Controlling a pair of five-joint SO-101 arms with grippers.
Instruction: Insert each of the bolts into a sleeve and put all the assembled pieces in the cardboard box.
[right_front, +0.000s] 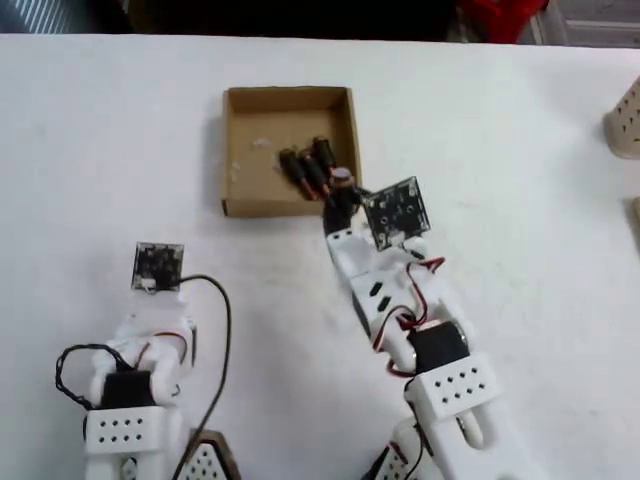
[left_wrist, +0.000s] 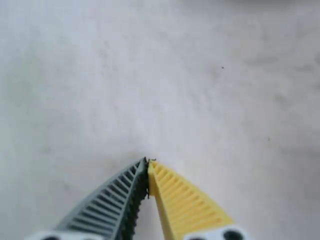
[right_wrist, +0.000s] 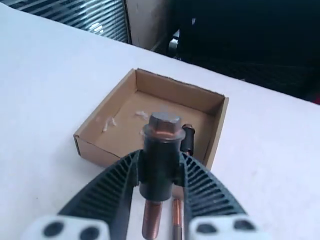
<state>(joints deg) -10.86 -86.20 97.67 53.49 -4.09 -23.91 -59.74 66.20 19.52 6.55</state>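
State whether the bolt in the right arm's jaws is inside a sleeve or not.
Inside: the bolt passes through the black sleeve, head on top, shank sticking out below.

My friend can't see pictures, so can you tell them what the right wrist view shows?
The right hand grips a black sleeve with a copper bolt through it, head on top. Behind it an open cardboard box sits on the white table, with another dark piece inside.
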